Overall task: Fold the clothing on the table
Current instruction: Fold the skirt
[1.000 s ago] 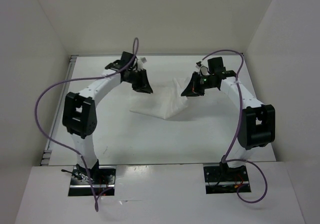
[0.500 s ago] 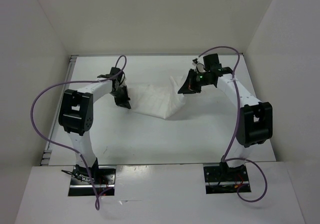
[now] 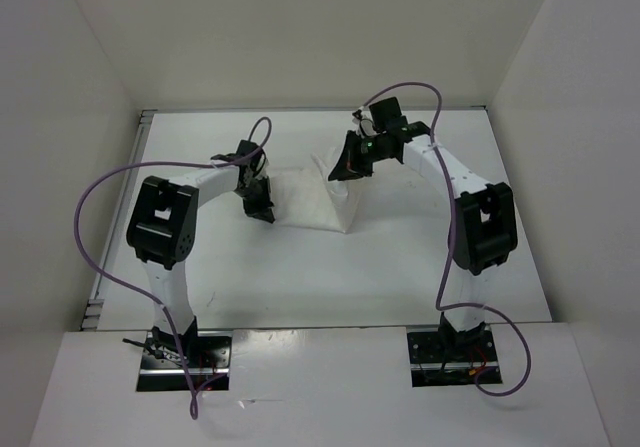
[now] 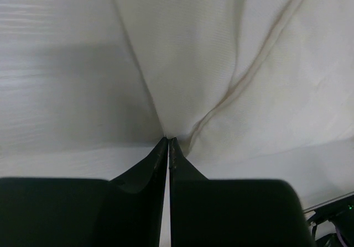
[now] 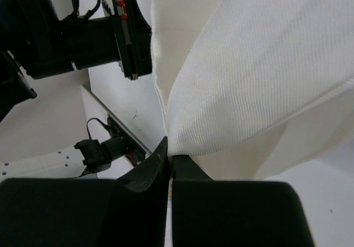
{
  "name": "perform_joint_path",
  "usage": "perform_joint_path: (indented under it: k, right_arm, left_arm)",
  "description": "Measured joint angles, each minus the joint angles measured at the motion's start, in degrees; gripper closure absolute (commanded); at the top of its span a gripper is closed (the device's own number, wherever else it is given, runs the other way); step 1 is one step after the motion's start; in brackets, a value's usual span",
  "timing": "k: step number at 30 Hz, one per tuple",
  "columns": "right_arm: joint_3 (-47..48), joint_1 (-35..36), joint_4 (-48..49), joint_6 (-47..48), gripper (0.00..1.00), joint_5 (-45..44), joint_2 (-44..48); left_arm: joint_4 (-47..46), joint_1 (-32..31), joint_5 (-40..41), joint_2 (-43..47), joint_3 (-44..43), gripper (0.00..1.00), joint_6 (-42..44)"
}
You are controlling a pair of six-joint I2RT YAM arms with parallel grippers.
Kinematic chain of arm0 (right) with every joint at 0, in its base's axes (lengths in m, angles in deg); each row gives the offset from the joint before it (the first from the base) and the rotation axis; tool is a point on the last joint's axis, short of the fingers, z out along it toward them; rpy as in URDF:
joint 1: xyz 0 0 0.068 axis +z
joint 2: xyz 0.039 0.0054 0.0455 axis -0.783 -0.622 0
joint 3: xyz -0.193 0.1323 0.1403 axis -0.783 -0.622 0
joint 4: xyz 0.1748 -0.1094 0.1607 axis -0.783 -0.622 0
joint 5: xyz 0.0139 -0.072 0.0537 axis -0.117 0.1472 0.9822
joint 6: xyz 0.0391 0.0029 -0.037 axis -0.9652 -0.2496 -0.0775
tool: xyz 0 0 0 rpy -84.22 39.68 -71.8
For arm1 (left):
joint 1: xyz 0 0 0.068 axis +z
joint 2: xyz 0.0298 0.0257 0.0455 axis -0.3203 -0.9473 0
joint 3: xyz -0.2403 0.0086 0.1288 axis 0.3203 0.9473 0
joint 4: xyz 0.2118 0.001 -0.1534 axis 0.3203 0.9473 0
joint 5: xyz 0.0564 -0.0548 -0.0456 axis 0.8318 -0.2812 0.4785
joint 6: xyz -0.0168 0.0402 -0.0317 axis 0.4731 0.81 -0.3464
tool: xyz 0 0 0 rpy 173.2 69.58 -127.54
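The clothing [image 3: 312, 200] is a wrinkled white garment lying mid-table, bunched between the two grippers. At its left edge, low on the table [image 3: 300, 267], my left gripper [image 3: 263, 208] is shut. In the left wrist view its black fingertips [image 4: 167, 142] meet on a pinched fold of the clothing [image 4: 221, 64]. My right gripper [image 3: 346, 164] holds the garment's far right corner lifted off the surface. Seen from the right wrist, that gripper [image 5: 169, 154] is shut on a hanging fold of the clothing [image 5: 249, 64].
White upright walls [image 3: 80, 87] close in the table on the left, back and right. The left arm's body [image 5: 83, 37] shows close beside the right gripper. Both arm bases [image 3: 185, 352] stand at the near edge.
My left gripper came down toward the garment's left edge and shut on the fabric. The right gripper carried its lifted corner to the left, bunching the garment narrower.
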Motion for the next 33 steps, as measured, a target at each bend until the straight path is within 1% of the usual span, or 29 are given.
perform_joint_path:
  k: [6, 11, 14, 17, 19, 20, 21, 22, 23, 25, 26, 30, 32, 33]
  right_arm:
    - [3.37, 1.86, 0.2, -1.25, 1.0, -1.57, -4.85]
    - [4.44, 2.38, 0.59, -2.16, 1.0, -2.1, -7.93]
    - [5.62, 3.08, 0.76, -2.73, 0.97, -2.38, -9.94]
    - [6.86, 4.04, 0.85, -3.17, 0.97, -2.58, -11.54]
    - [7.78, 4.7, 1.38, -3.58, 0.87, -2.56, -12.76]
    - [7.98, 4.96, 1.68, -3.87, 0.85, -2.49, -13.22]
    - [8.31, 5.29, 2.21, -4.26, 0.79, -2.34, -13.9]
    - [8.39, 5.49, 2.97, -4.74, 0.72, -1.79, -14.34]
    - [8.46, 5.68, 3.96, -5.6, 0.61, -0.94, -14.93]
    - [8.5, 5.97, 6.56, -7.52, 0.53, 1.95, -15.96]
    - [8.5, 6.08, 7.93, -8.57, 0.46, 3.41, -16.44]
    - [8.59, 6.49, 12.76, -11.15, 0.46, 7.72, -16.72]
    - [8.87, 6.58, 13.75, -11.74, 0.46, 8.5, -16.46]
    - [8.9, 6.58, 13.77, -11.85, 0.46, 8.5, -16.15]
  left_arm:
    - [-0.81, -3.65, -1.97, -1.07, -1.22, 0.92, 0.0]
    - [-0.85, -3.58, -2.97, -1.07, -1.22, 0.92, -0.07]
    - [-0.94, -3.48, -3.43, -1.07, -1.22, 0.92, -0.11]
    - [-1.03, -3.43, -3.65, -1.07, -1.22, 0.92, -0.17]
    - [-1.11, -3.43, -3.96, -1.05, -1.2, 0.92, -0.22]
    - [-1.2, -3.43, -4.07, -1.05, -1.2, 0.92, -0.22]
    - [-1.31, -3.43, -4.09, -1.07, -1.2, 0.92, -0.22]
    - [-1.38, -3.43, -4.11, -1.05, -1.2, 0.92, -0.22]
    - [-1.46, -3.43, -4.13, -1.05, -1.2, 0.92, -0.24]
    - [-1.49, -3.43, -4.2, -1.05, -1.2, 0.92, -0.24]
    - [-1.49, -3.43, -4.22, -1.05, -1.2, 0.92, -0.22]
    - [-1.18, -2.69, -4.33, -0.44, -1.18, 0.89, -0.15]
    - [-0.48, -1.79, -3.8, 1.14, -1.18, 0.84, -0.04]
    - [0.11, -1.4, -3.13, 2.49, -1.2, 0.84, 0.13]
